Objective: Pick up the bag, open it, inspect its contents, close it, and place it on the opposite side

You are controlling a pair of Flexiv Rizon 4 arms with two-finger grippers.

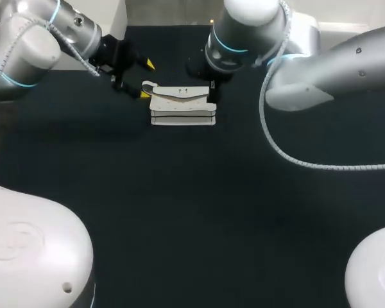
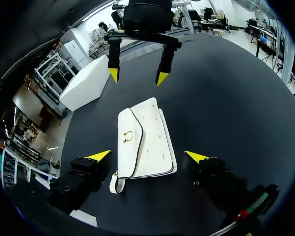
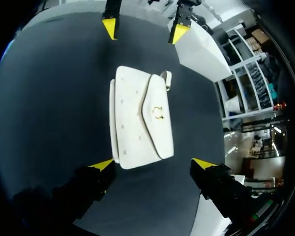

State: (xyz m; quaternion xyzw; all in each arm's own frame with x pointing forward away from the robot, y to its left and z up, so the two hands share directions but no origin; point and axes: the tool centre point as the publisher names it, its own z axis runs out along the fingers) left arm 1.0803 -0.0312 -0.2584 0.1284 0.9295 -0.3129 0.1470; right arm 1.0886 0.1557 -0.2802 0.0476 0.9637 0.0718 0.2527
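While the left claw (image 2: 148,156) hangs spread over the left end of the white bag (image 1: 183,106), the right claw (image 3: 153,163) hangs spread over its right end; the bag lies flat, flap shut, on the far middle of the dark table (image 1: 179,205).

The bag (image 1: 183,106) lies flat on the table (image 1: 179,205), toward its far edge. The left gripper (image 1: 147,79) stands at its left end and the right gripper (image 3: 153,163) at its right end, with the bag between them.
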